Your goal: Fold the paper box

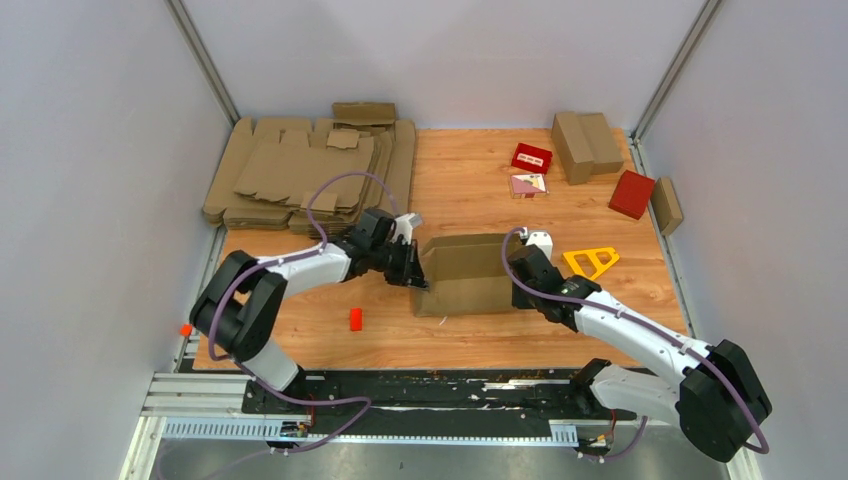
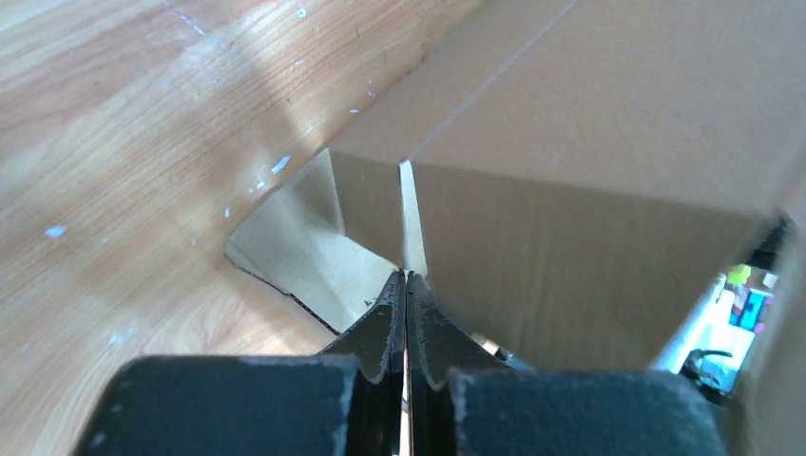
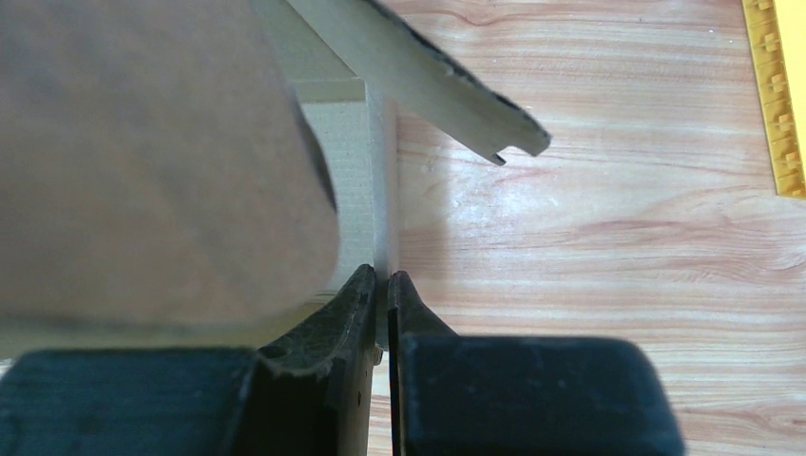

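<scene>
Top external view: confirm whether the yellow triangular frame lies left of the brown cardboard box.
No, the yellow triangular frame lies right of the brown cardboard box.

Bright, even overhead light, soft shadows on the table [image 1: 470,335]; pale glare in the left wrist view; paper box [image 3: 143,161] blurs close up (right wrist)

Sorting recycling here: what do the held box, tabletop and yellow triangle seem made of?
Paper box: matte brown cardboard, raw cut edges showing. Tabletop: wood-grain pattern, slightly glossy, possibly laminate. Yellow triangular frame: probably plastic, uniform bright colour, moulded notches.
</scene>
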Robot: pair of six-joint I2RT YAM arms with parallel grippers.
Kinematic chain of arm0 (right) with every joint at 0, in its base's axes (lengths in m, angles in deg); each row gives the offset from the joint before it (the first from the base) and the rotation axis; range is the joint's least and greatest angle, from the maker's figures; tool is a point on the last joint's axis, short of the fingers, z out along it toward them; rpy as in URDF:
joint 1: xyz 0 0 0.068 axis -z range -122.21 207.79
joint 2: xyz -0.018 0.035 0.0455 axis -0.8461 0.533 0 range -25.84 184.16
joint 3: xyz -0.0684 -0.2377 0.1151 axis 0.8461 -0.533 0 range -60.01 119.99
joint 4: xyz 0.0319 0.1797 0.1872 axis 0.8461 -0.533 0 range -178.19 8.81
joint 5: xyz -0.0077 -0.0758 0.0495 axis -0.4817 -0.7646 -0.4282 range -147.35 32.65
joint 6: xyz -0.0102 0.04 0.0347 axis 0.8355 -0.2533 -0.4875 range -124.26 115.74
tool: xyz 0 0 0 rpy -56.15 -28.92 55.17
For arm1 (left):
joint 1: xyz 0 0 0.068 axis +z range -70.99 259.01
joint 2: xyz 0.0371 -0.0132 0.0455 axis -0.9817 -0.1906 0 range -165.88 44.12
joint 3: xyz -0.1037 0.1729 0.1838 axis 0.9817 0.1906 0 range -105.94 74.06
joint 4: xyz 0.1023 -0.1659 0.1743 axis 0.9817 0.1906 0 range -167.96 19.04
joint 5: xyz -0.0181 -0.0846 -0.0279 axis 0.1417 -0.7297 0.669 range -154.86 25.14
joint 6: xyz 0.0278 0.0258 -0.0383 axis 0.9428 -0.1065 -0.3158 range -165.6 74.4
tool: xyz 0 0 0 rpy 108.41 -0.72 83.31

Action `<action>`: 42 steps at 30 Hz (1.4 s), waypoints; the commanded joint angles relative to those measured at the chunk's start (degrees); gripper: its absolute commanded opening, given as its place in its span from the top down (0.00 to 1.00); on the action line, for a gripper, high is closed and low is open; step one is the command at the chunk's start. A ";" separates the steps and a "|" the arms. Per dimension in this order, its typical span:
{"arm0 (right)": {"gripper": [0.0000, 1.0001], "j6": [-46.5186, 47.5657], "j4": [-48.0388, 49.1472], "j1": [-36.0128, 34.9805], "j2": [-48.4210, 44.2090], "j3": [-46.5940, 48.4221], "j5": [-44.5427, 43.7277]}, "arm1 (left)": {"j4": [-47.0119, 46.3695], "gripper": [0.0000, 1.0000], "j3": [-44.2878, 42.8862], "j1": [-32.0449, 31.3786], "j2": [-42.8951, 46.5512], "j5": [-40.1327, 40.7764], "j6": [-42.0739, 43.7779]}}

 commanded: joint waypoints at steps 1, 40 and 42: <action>1.00 -0.90 1.15 -0.21 -0.64 1.23 -0.73 | -0.12 0.94 2.57 0.80 8.69 4.41 -0.32; 1.00 -0.79 3.03 -0.21 0.26 0.72 1.64 | -11.39 1.00 10.57 -14.84 13.56 29.32 -9.01; 1.00 -0.89 3.03 -0.19 0.00 0.44 1.56 | -16.04 1.00 12.65 -14.93 14.05 29.24 -10.79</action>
